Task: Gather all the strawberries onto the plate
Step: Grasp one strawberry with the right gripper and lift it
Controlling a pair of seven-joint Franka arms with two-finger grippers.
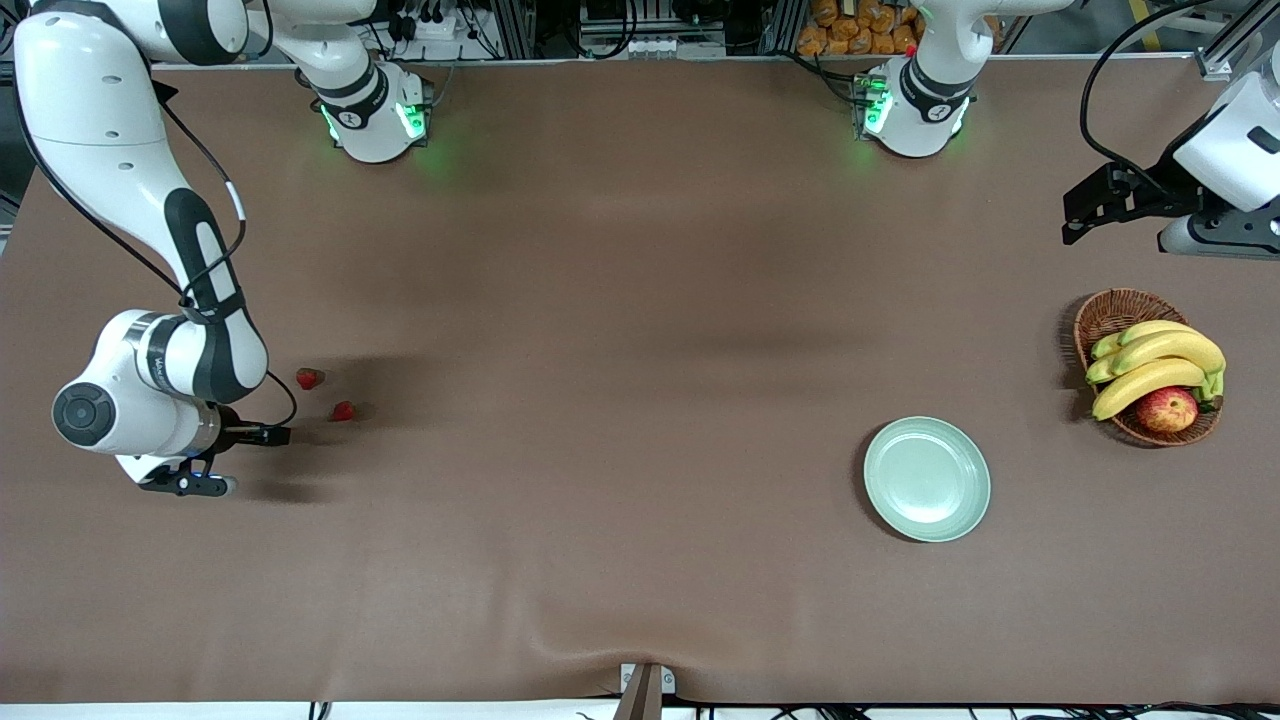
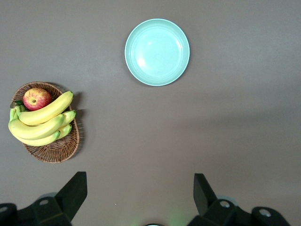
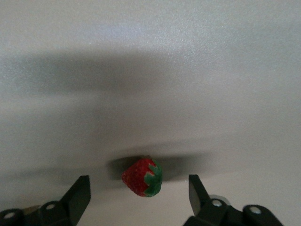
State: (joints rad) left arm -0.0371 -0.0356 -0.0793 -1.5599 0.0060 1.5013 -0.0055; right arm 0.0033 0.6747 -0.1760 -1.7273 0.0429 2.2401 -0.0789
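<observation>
The right gripper (image 3: pixel 136 188), fingers open, straddles a strawberry (image 3: pixel 142 177) on the desk, while the left gripper (image 2: pixel 138 193) waits open, high above the desk.

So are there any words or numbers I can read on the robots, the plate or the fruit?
None can be read.
Right arm: small dark lettering on its wrist band, too small to read.
Arm bases: a small round mark on each, too small to make out.
Plate, basket, bananas, apple, strawberries: no writing.
</observation>
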